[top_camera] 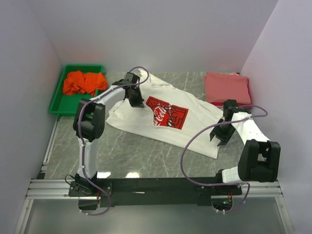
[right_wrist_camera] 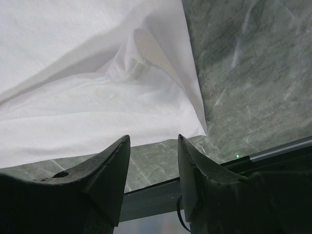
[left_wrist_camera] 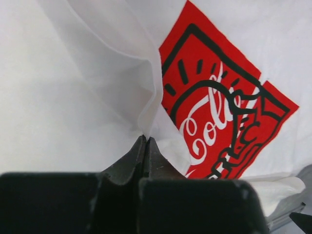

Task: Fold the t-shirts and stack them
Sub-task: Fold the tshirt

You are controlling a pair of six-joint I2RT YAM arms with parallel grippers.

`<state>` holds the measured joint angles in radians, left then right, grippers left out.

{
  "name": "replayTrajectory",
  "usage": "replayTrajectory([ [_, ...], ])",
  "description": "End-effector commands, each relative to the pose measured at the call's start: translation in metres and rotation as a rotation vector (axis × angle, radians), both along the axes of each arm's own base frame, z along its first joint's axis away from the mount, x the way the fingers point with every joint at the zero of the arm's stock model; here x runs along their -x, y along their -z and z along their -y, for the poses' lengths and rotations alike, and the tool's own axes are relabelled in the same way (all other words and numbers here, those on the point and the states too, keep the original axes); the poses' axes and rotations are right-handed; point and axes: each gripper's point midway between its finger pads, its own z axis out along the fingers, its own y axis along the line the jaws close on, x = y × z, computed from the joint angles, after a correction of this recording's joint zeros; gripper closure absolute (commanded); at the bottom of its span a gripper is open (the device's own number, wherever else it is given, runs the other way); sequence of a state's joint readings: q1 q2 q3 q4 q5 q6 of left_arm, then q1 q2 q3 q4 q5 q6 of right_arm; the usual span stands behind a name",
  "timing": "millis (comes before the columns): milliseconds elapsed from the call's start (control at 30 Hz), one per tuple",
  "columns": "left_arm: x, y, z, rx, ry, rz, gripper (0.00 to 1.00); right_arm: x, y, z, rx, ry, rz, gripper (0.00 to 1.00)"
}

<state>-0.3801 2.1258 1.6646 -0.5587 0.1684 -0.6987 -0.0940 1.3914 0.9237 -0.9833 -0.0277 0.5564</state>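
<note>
The white t-shirt (top_camera: pixel 185 131) with the red square chest print (top_camera: pixel 167 112) lies spread on the table's middle. My left gripper (top_camera: pixel 136 101) is shut on a fold of the white t-shirt (left_wrist_camera: pixel 97 97), pinched at the fingertips beside the print (left_wrist_camera: pixel 229 107). My right gripper (top_camera: pixel 220 136) is open and empty, hovering over the shirt's right corner (right_wrist_camera: pixel 97 97). An orange t-shirt (top_camera: pixel 84 82) lies crumpled in the green tray. A folded salmon-pink t-shirt (top_camera: pixel 226 87) lies on a red one at the back right.
The green plastic tray (top_camera: pixel 59 100) stands at the back left. White walls close in the back and both sides. A metal rail (top_camera: pixel 156 187) runs along the near edge. Grey marble tabletop (right_wrist_camera: pixel 253 73) shows beside the shirt.
</note>
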Motion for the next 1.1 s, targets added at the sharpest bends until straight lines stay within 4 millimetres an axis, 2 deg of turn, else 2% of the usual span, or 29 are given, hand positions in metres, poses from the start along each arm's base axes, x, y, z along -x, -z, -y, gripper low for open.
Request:
replayTrajectory([
  [0, -0.012, -0.015, 0.021, 0.090, 0.011, 0.027, 0.99, -0.011, -0.003, 0.000, 0.007, -0.003, 0.030, 0.49],
  [67, -0.014, -0.017, 0.023, 0.107, 0.005, 0.028, 0.97, -0.014, -0.004, 0.001, 0.015, -0.002, 0.032, 0.49],
  [100, -0.016, -0.021, 0.027, 0.129, 0.007, 0.038, 0.89, -0.016, -0.005, 0.002, 0.020, -0.001, 0.038, 0.49],
  [167, -0.018, -0.026, 0.032, 0.162, 0.012, 0.049, 0.81, -0.019, -0.005, 0.003, 0.020, 0.005, 0.046, 0.49],
  [200, -0.021, -0.034, 0.041, 0.210, 0.036, 0.073, 0.70, -0.022, -0.005, 0.003, 0.023, 0.007, 0.052, 0.49],
  [300, -0.025, -0.047, 0.053, 0.285, 0.050, 0.093, 0.49, -0.029, -0.004, 0.004, 0.026, 0.007, 0.045, 0.49],
  [400, -0.028, -0.067, 0.063, 0.360, 0.061, 0.123, 0.38, -0.038, -0.003, 0.011, 0.055, 0.008, 0.044, 0.49],
  [533, -0.031, -0.087, 0.049, 0.349, 0.036, 0.167, 0.33, -0.048, 0.001, 0.022, 0.106, -0.001, 0.037, 0.49],
  [633, -0.031, -0.090, 0.024, 0.336, -0.005, 0.171, 0.32, -0.054, 0.009, 0.030, 0.125, -0.003, 0.023, 0.49],
  [900, -0.022, -0.085, -0.032, 0.280, -0.102, 0.181, 0.32, -0.063, 0.028, 0.034, 0.118, -0.012, 0.006, 0.50],
  [1067, -0.016, -0.075, -0.054, 0.232, -0.132, 0.171, 0.32, -0.060, 0.042, 0.039, 0.129, -0.015, -0.021, 0.59],
])
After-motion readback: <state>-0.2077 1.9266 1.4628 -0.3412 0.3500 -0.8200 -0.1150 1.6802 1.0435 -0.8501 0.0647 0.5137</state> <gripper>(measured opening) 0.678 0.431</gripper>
